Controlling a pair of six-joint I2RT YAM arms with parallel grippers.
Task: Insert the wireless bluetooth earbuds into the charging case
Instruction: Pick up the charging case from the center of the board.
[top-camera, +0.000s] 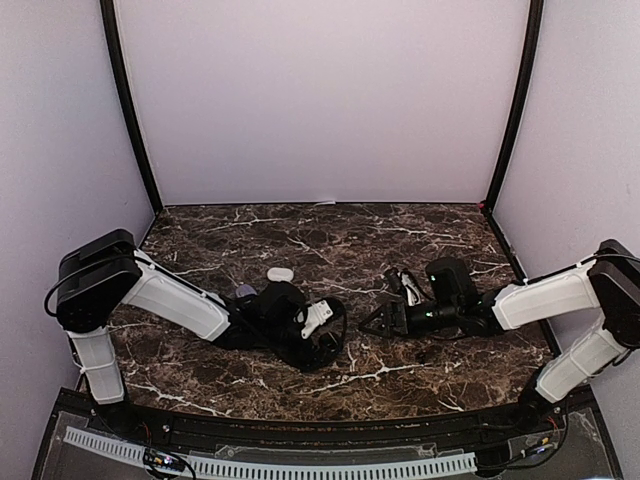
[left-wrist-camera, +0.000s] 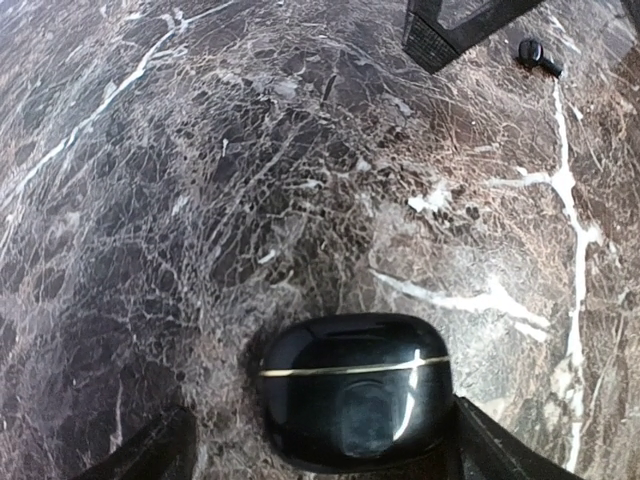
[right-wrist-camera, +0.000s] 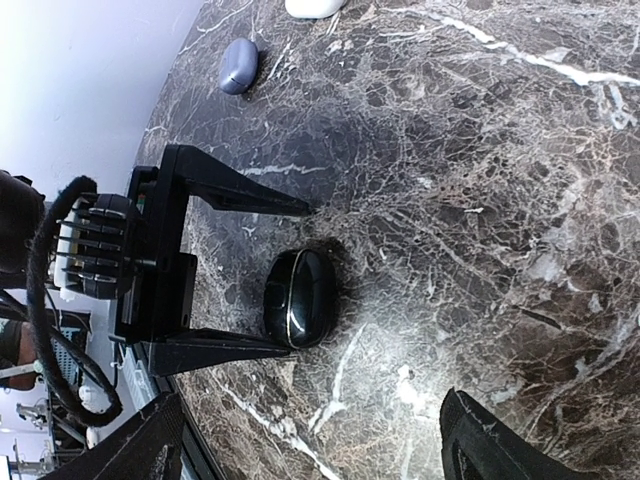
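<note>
A glossy black charging case (left-wrist-camera: 352, 390) with a thin gold seam lies shut on the marble, between the fingers of my left gripper (left-wrist-camera: 320, 445). That gripper is open: one finger (left-wrist-camera: 500, 450) touches the case's side and the other finger (left-wrist-camera: 150, 455) stands apart from it. The right wrist view shows the same case (right-wrist-camera: 300, 297) inside the left gripper's spread fingers. One dark earbud (left-wrist-camera: 538, 55) lies loose on the table past the case. My right gripper (right-wrist-camera: 310, 410) hovers open just right of the left gripper (top-camera: 335, 330), with nothing between its fingers.
A white case (top-camera: 280, 273) and a purple case (right-wrist-camera: 238, 65) lie shut behind the left arm. The tip of a right gripper finger (left-wrist-camera: 450, 25) shows close to the dark earbud. The two grippers face each other at the table's middle.
</note>
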